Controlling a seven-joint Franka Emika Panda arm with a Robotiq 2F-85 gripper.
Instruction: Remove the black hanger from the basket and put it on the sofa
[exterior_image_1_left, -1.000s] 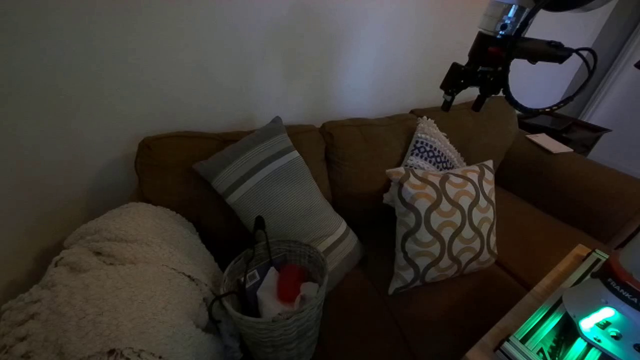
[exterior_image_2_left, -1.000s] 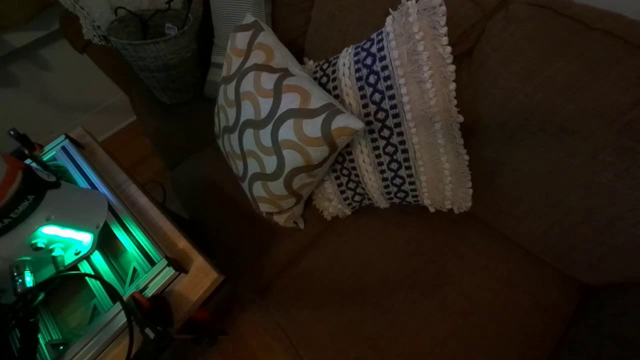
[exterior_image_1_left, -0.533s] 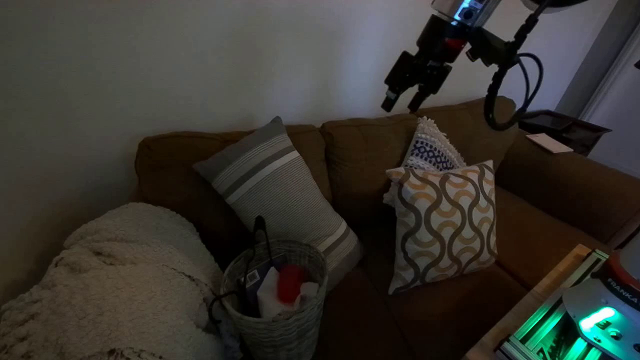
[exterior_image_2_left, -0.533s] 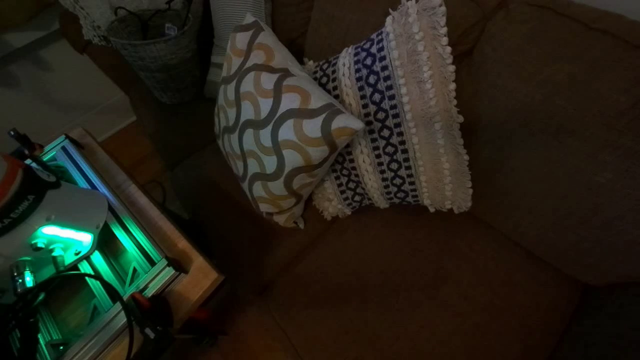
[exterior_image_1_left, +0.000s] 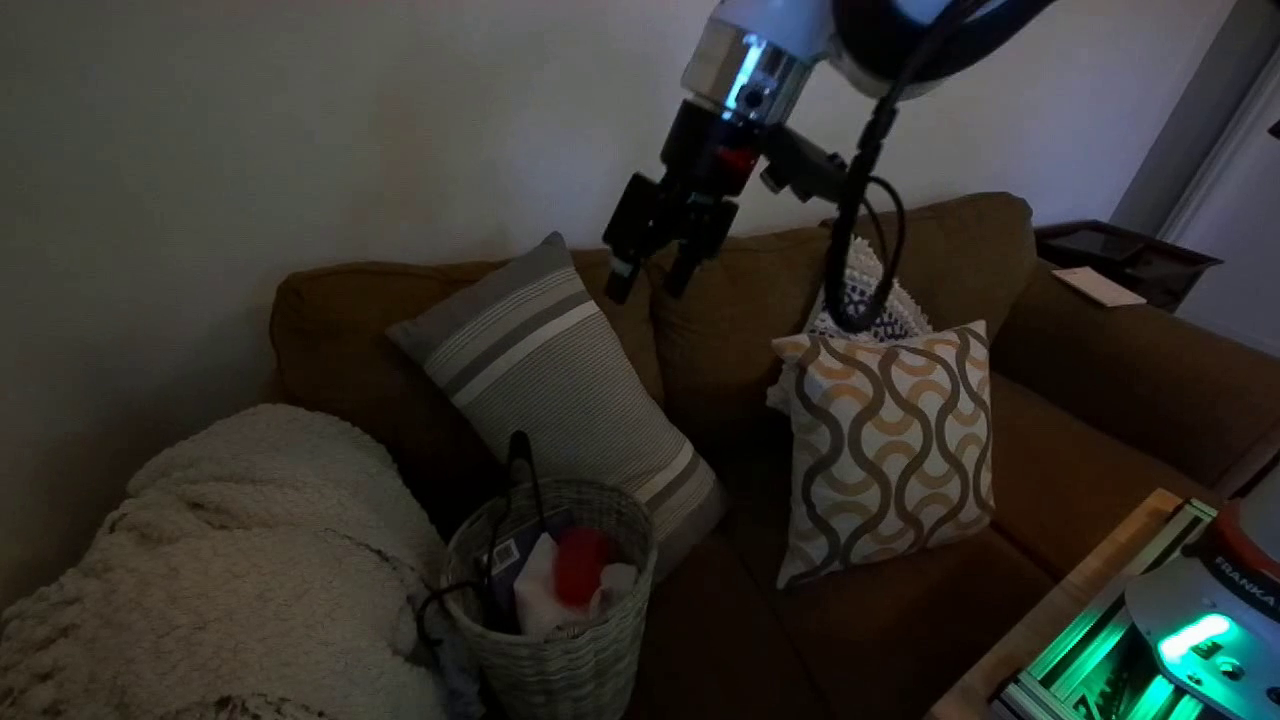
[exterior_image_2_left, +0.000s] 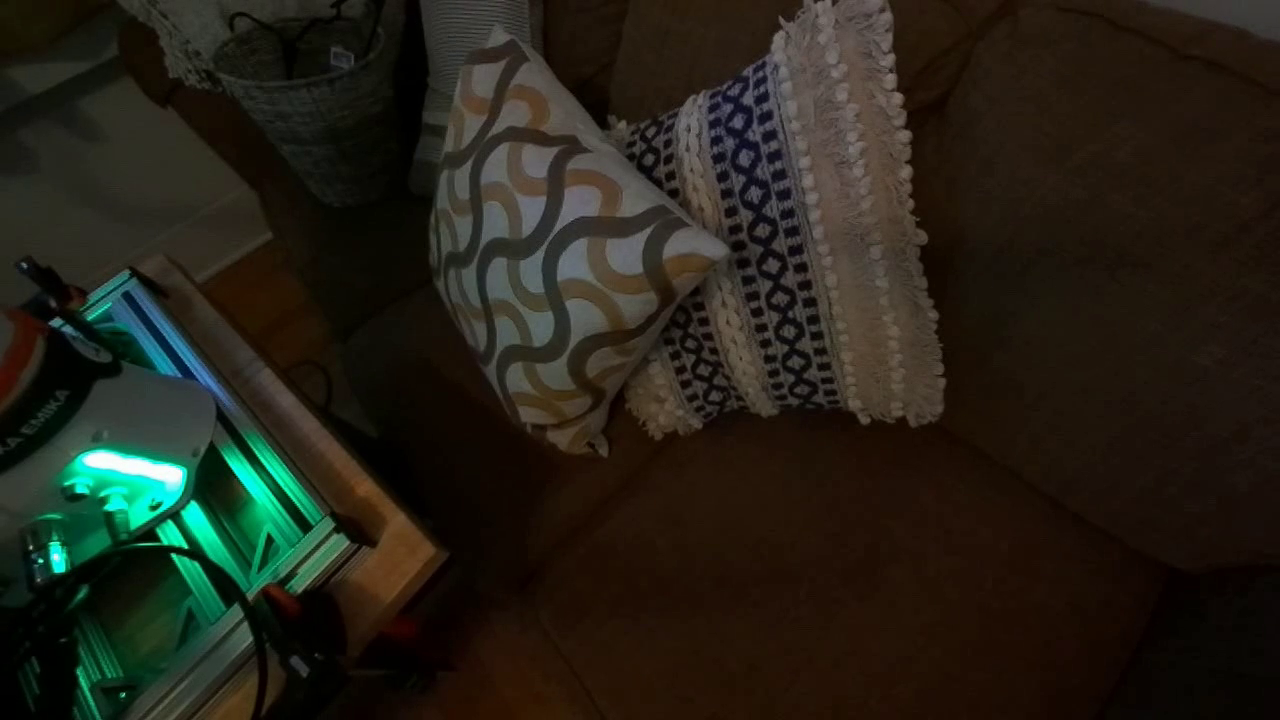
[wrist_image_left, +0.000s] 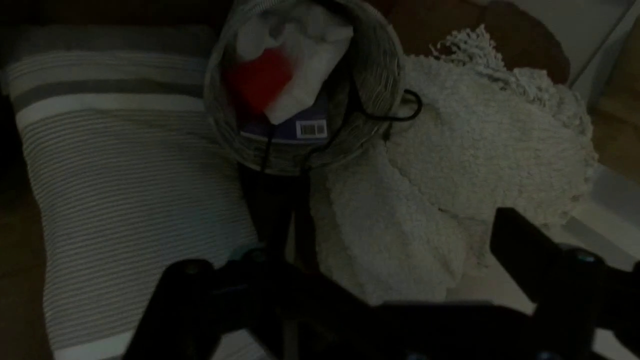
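The white, jointed robot arm (exterior_image_1_left: 780, 30) extends, from where I stand, beyond the edge of the brown wooden tabletop (exterior_image_2_left: 395, 545). Its black two-finger gripper (exterior_image_1_left: 647, 288) is tilted, with the fingertips (exterior_image_1_left: 618, 288) directed downward and set apart.

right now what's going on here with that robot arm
A robot arm is here to take a black hanger out of a basket and put it on the sofa. Its open gripper hangs in the air, holding nothing and apart from the basket. The hanger sits in the basket, parts of it poking out past the rim, so it isn't out yet.
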